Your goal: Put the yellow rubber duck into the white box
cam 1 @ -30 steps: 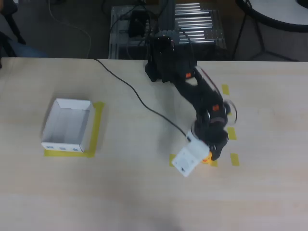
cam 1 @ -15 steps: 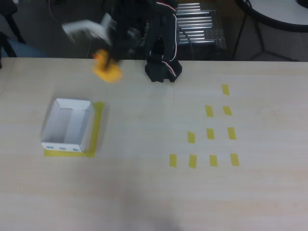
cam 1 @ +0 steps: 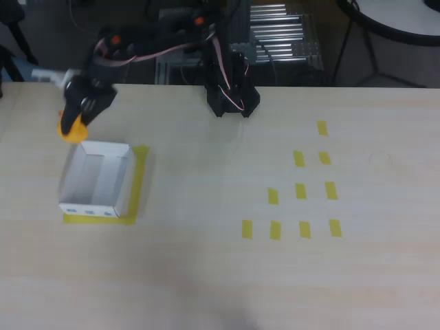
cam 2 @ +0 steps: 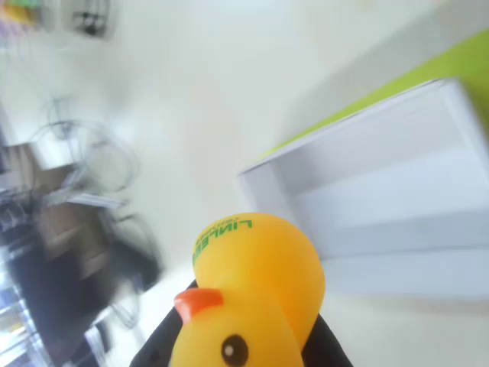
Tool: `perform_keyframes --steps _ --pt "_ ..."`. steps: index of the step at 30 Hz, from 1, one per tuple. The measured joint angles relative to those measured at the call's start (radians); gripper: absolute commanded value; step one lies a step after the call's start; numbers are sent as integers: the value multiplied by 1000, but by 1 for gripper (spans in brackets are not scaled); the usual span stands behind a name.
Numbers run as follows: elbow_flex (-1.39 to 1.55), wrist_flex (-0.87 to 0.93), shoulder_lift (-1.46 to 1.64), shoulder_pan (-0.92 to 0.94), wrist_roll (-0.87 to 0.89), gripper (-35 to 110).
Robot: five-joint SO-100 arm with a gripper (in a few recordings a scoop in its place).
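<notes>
The yellow rubber duck (cam 1: 71, 126) hangs in the air just beyond the far left corner of the white box (cam 1: 97, 180), with my gripper (cam 1: 77, 118) shut on it. In the wrist view the duck (cam 2: 252, 302) fills the lower middle, its orange beak and dark eye facing the camera, with dark fingers (cam 2: 325, 345) at its sides. The white box (cam 2: 382, 206) lies open to the right of it in that view, its inside bare. The box sits on a yellow tape frame (cam 1: 140, 180) on the left part of the table.
The arm's black base (cam 1: 232, 96) stands at the table's far edge, middle. Several short yellow tape marks (cam 1: 300, 192) lie on the right half of the table. Cables and a metal rack (cam 1: 275, 41) are behind the table.
The arm lifted the duck from the tape marks on the right, swung left across the far edge, and now holds it lower by the box's far left corner.
</notes>
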Motion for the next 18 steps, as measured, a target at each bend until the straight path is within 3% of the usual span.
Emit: perform_keyframes --steps 7,18 --pt "-245 103 -311 5 -44 0" --pt "-272 146 -463 -6 -195 0"
